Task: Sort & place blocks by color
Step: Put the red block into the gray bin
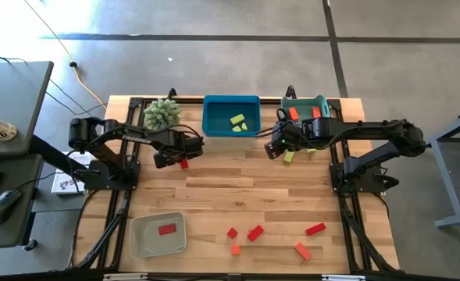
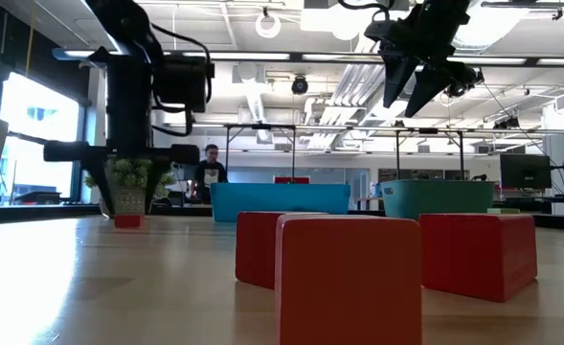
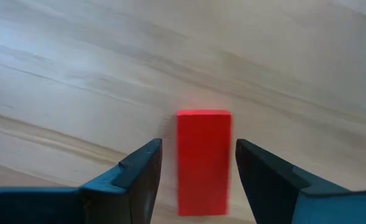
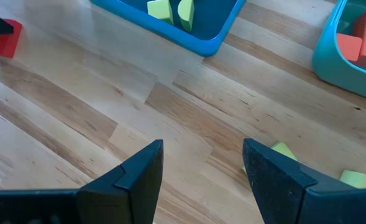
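Left hand: the left hand (image 1: 181,158) hangs over the far half of the bench (image 1: 237,199), near the spiky green plant (image 1: 161,114); its fingers (image 3: 139,177) stand spread, released, holding nothing.
Red bar under it: a red bar (image 3: 202,160) lies flat on the wood between those two fingers, with a gap on each side.
Right hand: the right hand (image 1: 277,148) hovers just in front of the teal bin (image 1: 320,104), fingers (image 4: 139,174) apart and released, nothing between them.
Yellow-green blocks on the wood: two yellow-green blocks (image 1: 290,155) lie on the bench just beside the right hand, near the teal bin.
Blue tray: the blue tray (image 1: 212,125) stands at the far edge, between the plant and the teal bin, with three yellow-green pieces (image 1: 238,121) inside.
Teal bin contents: orange blocks (image 1: 294,114) lie in it.
Grey tray: the grey tray (image 1: 145,246) sits at the near left corner and holds one red block (image 1: 166,229).
Loose blocks, near edge: red pieces (image 1: 254,232) and (image 1: 315,229), a small red cube (image 1: 232,232), and orange ones (image 1: 301,250) and (image 1: 235,250) lie scattered, well apart from both hands.
Room behind: a person (image 2: 208,171) shows beyond the bench in the low view.
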